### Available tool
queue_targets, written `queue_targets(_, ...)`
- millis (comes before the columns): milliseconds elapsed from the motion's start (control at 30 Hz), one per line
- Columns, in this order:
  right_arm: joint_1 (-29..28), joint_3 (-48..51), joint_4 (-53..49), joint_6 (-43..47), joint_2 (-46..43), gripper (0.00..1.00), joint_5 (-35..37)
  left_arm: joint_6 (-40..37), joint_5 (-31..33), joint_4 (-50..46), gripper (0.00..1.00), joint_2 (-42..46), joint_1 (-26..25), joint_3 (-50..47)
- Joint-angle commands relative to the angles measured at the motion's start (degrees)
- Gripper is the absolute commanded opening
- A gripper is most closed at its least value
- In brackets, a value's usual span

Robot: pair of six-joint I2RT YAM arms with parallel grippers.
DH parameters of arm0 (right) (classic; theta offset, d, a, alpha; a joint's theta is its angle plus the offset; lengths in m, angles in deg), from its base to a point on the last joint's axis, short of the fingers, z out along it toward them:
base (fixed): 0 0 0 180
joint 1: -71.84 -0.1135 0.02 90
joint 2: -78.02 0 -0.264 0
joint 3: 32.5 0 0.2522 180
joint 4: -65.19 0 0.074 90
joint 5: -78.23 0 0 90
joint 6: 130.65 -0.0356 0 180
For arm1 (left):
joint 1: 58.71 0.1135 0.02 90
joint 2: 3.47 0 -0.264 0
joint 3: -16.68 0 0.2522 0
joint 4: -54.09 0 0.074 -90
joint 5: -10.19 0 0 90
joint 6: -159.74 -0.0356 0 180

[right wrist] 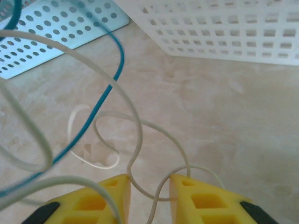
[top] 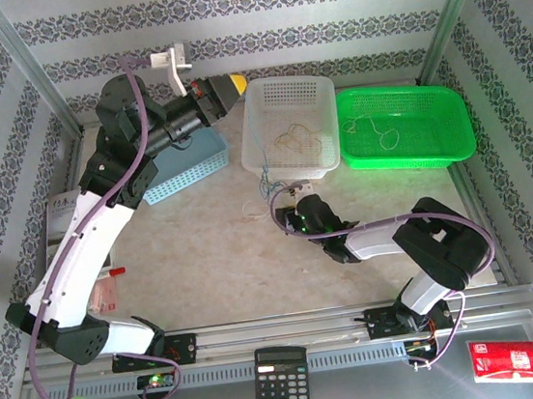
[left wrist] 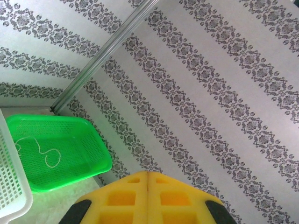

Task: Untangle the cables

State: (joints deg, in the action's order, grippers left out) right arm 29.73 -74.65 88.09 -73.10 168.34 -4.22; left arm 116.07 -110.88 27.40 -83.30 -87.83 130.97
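A small tangle of thin cables, blue and whitish, lies on the table in front of the white basket. My right gripper sits low at this tangle. In the right wrist view its yellow fingers stand apart, and loops of whitish cable cross the gap of the right gripper. A blue cable arcs above them. Yellowish-tan cables lie in the white basket and a whitish cable lies in the green basket. My left gripper is raised at the back, shut on the blue cable.
A light blue basket stands under the left arm, close to the tangle. The white basket wall is just ahead of the right gripper. Papers lie at the left; a calculator and a red packet lie at the near edge.
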Motion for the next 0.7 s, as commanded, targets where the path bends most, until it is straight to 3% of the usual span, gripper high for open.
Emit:
queue_targets(0,0.85,1.65,1.83,-0.97,-1.7,0.27,0.58,-1.67,0.26,-1.05,0.0,0.21,0.87,1.18)
queue_targets(233,2.36,6.06,3.17,-2.87,-1.53,0.24,0.12,-1.25,0.25,-0.29,0.0,0.38,2.07,1.25)
queue_targets(533,3.63,10.13,5.69,-4.53,-1.24,0.0,-0.61,-1.35,-0.12,-2.23,0.0,-3.02,6.71,10.82)
queue_targets(667,4.13,11.47,5.76,-4.99,-1.54,0.0,-0.69,-1.83,0.13,-3.29,0.0,-4.17,8.6,14.08)
